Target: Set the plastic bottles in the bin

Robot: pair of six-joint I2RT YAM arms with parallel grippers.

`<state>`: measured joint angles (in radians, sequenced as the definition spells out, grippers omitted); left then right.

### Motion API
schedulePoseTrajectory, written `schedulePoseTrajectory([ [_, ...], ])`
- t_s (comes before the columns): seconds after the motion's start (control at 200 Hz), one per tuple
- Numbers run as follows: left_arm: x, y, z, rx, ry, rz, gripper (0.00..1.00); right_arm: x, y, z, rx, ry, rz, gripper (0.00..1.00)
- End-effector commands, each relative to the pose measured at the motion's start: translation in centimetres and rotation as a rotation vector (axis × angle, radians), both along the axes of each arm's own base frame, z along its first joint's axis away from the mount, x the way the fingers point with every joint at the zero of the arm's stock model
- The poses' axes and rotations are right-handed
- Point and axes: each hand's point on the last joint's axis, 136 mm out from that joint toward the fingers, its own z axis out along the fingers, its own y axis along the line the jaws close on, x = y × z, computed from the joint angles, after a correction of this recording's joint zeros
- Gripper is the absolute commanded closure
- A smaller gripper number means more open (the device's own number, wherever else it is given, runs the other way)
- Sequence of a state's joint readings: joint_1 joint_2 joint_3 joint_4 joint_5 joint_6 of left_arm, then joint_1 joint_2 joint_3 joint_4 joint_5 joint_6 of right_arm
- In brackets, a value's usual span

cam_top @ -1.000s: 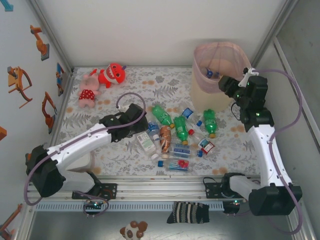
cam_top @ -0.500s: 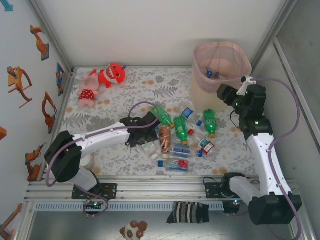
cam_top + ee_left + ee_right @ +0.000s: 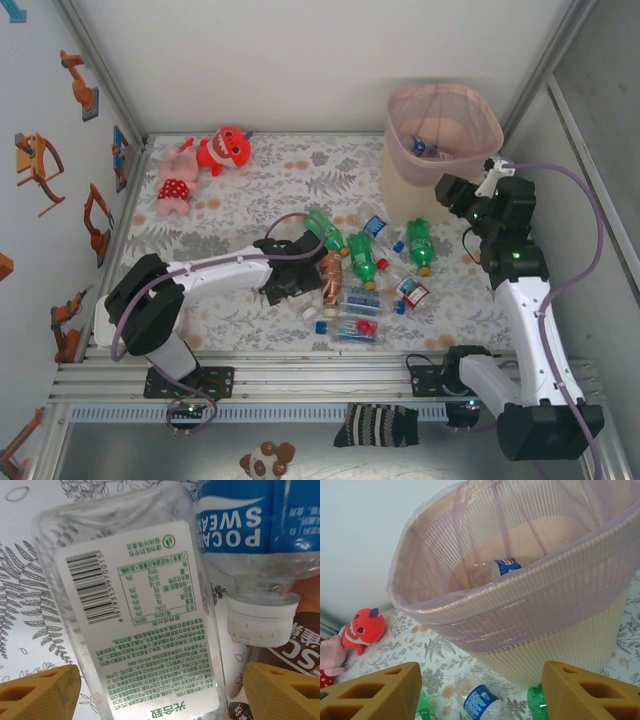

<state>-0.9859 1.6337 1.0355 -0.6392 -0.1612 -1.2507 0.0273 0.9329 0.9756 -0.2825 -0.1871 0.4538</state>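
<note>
Since the earlier frame the left arm [image 3: 215, 270] has swung across the counter [image 3: 260, 190] into the heap of plastic bottles [image 3: 360, 285], while the right arm [image 3: 530, 310] has drawn back a little from the bin [image 3: 410, 195].

From above, the heap lies between the two arms, near the foot of the bin. A few bottles already rest inside the bin. The plush toys [image 3: 205, 155] sit well apart in the far left corner, which suits them, since they are no part of the job.

In the left wrist view, a clear bottle [image 3: 135, 610] with a white barcode label lies flat between the yellow fingertips [image 3: 37, 692]. The left jaws stand released, one tip on each side of it, lined up to close across its narrow width. A blue-labelled bottle [image 3: 250, 530] lies just beside it. Its white cap [image 3: 260, 622] seems to fall inside the gap too, though the close view makes that hard to judge.

In the right wrist view, the right jaws are spread and empty, hanging beside the bin's rim. One bottle [image 3: 502, 567] is visible on the bin's floor. That arm looks ready to turn to the heap for another pick.
</note>
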Motion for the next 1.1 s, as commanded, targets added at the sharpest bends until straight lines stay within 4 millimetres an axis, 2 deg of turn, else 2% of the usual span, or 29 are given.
schedulePoseTrajectory([
  [0.0, -1.1, 0.4, -1.4, 0.015, 0.053, 0.011, 0.18, -0.5, -0.6, 0.2, -0.023, -0.018, -0.021, 0.36],
  [0.14, -1.7, 0.9, -2.1, 0.028, 0.073, 0.017, 0.19, -0.8, -0.6, 0.1, -0.023, -0.013, -0.023, 0.36],
  [0.456, -2.4, 3.0, -2.2, 0.091, 0.074, -0.002, 0.24, -1.5, -0.8, 0.3, -0.014, -0.020, -0.038, 0.36],
  [0.791, -1.9, 3.2, -2.0, 0.130, 0.057, -0.045, 0.34, -2.0, -0.8, 1.1, -0.003, -0.026, -0.039, 0.36],
  [0.936, -1.8, 3.6, -1.0, 0.128, 0.033, -0.051, 0.35, -2.4, -0.6, 1.9, 0.020, -0.035, -0.031, 0.36],
  [1.092, -1.0, 4.2, 1.7, 0.100, -0.064, -0.051, 0.36, -3.0, -0.1, 2.8, 0.048, -0.052, -0.013, 0.36],
])
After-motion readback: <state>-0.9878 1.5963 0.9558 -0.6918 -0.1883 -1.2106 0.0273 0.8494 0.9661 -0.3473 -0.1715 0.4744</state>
